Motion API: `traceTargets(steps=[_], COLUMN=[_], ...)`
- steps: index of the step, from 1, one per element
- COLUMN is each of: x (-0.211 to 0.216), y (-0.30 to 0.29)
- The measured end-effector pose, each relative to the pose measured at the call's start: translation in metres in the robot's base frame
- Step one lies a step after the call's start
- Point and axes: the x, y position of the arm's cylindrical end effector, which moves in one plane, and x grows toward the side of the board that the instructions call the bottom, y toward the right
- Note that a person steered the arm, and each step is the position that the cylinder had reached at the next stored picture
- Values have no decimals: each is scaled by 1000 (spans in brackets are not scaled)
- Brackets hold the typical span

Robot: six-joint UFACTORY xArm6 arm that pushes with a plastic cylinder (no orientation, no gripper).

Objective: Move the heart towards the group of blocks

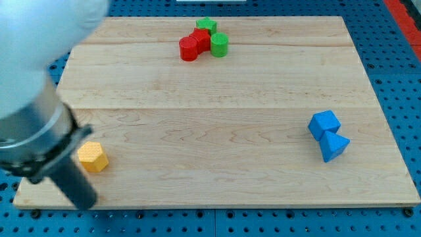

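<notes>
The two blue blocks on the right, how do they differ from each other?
The blue cube shows squarish, boxy faces, while the blue triangular block tapers to a point aimed toward the view's right. The blue cube sits nearer the view's top, and the blue triangular block lies just below it, nearer the board's bottom edge. They share one shade of blue and appear to touch.

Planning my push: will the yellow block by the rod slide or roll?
Probably slide: the yellow block rests flat, with faceted sides, on the smooth wooden board. It looks squat, so tipping seems unlikely. My tip is below and left of it; an off-centre push may spin it.
</notes>
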Motion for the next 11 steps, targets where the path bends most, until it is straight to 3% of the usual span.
traceTargets(steps=[1, 2, 7, 9, 11], x=[0, -10, -130, -130, -173], y=[-47, -48, 107, 124, 207])
